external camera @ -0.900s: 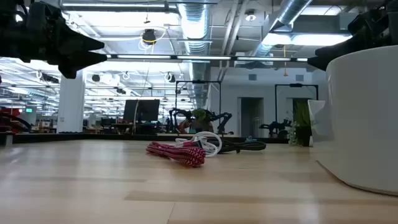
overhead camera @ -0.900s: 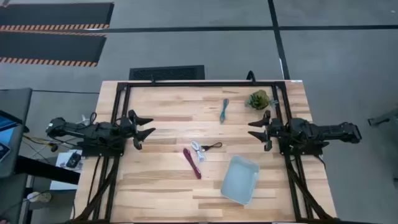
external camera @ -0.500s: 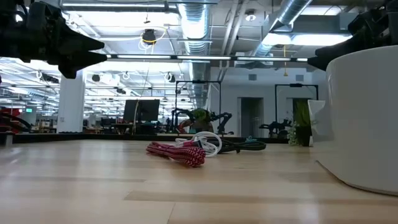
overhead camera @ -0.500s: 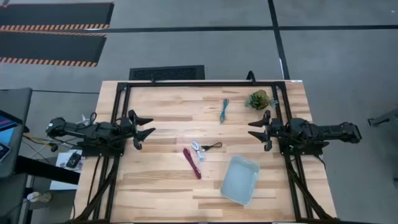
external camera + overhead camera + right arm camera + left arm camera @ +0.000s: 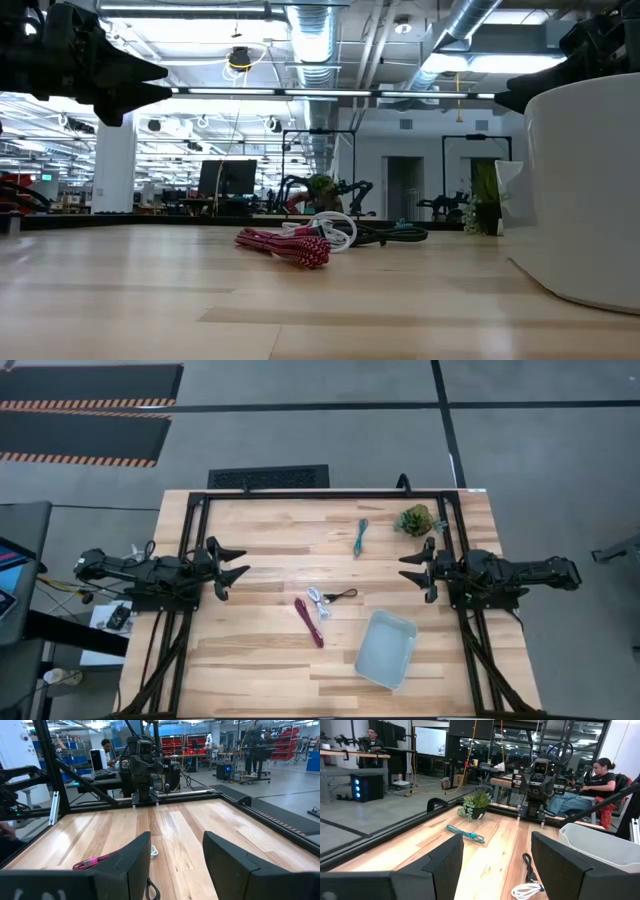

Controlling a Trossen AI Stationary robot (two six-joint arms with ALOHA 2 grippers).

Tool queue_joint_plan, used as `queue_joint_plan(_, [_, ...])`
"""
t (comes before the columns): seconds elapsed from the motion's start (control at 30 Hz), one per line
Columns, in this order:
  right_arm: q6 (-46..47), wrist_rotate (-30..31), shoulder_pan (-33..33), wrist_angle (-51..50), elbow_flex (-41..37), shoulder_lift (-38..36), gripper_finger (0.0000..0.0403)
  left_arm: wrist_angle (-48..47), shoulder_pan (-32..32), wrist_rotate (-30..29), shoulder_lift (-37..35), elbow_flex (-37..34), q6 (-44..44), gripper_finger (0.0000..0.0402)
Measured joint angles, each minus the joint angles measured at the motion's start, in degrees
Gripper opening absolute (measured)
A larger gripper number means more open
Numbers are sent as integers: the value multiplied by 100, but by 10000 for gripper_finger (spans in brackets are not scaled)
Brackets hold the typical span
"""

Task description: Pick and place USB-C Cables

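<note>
Four USB-C cables lie on the wooden table [image 5: 250, 650]: a dark red cable [image 5: 309, 622], bundled long and slim, sits near the middle, with a white cable [image 5: 319, 601] coiled just beside it and a black cable [image 5: 343, 595] running off from the white one; whether white and black touch is hard to tell from above. The teal cable [image 5: 360, 537] lies well apart, toward the far edge, near the small green plant [image 5: 416, 520]. The table is pale planked wood in a black frame, standing on a grey floor; the low view looks across it into an open workshop with ceiling ducts and desks, and a seated person [image 5: 600, 777] shows beyond the table. The pale blue tray [image 5: 386, 649] sits just beside the red cable, its visible interior holding nothing. The left gripper [image 5: 234, 569] hovers at the table's left edge, jaws apart and gripping nothing; the right gripper [image 5: 412, 568] mirrors it at the right edge, likewise parted and unladen.
</note>
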Motion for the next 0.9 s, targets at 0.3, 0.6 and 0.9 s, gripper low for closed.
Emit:
queue_joint_plan(0.3, [0,-2,0,-1,1,0,205,0,0,-1,0,0,0,219])
queue_joint_plan(0.6, [0,0,2,-2,2,0,205,0,2,0,0,-1,0,219])
queue_joint_plan(0.9, [-304,0,0,6,0,1,205,0,2,1,0,0,-343,219])
